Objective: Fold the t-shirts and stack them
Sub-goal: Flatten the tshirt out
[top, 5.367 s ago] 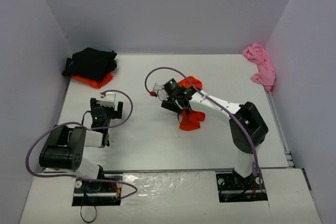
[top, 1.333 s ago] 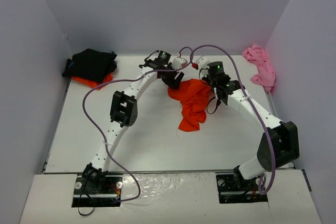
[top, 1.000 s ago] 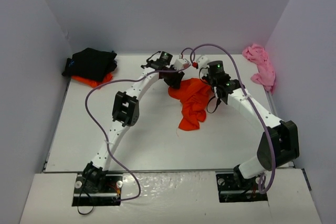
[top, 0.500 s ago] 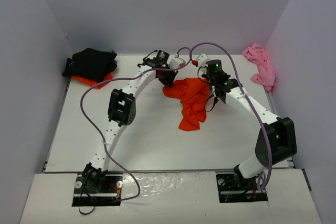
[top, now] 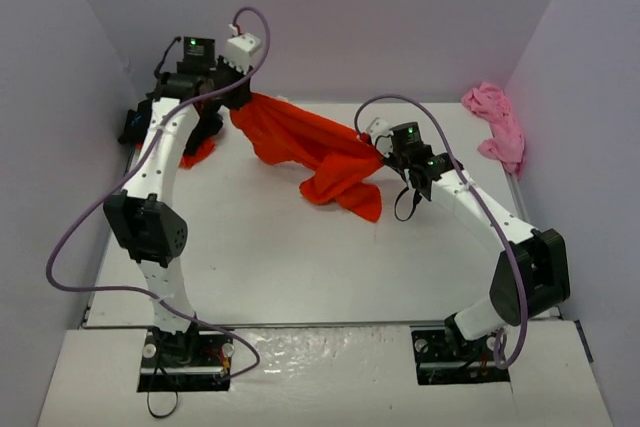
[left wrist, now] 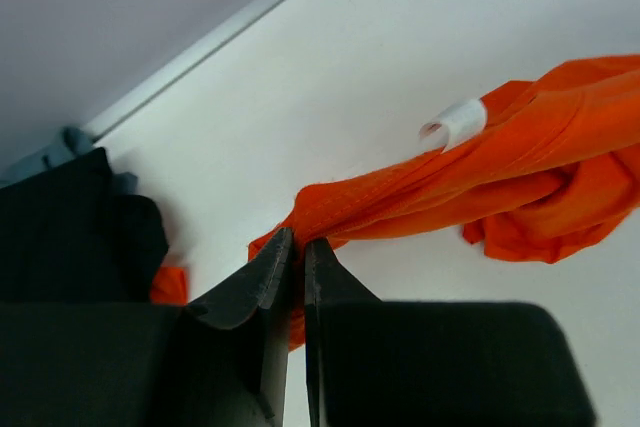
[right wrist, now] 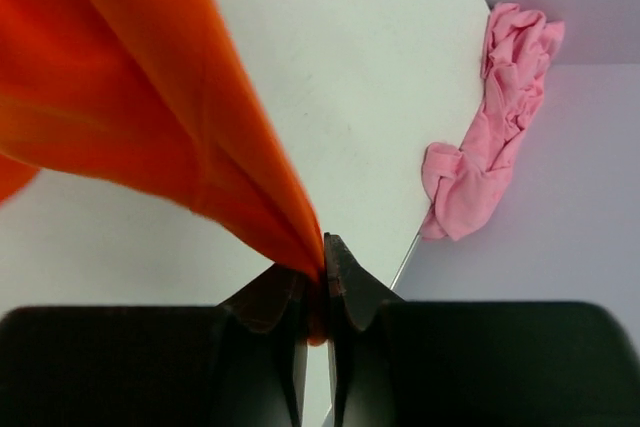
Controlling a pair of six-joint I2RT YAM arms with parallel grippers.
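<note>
L gripper pinches one end of the orange-red shirt nr the far-left corner, just beside the black shirt; R gripper pinches the other end nr the middle of the desk. Shirt spans btwn them, long axis far-left to centre, slack drooping nearer R; pink shirt lies far-right, well apart.

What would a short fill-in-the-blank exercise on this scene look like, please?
1. The stretched t-shirt, held by the left gripper and right gripper, is coloured ____.
2. The pink t-shirt lies crumpled in the table's far ____ corner.
3. The black t-shirt lies in the table's far ____ corner.
Missing words: orange-red; right; left.
</note>
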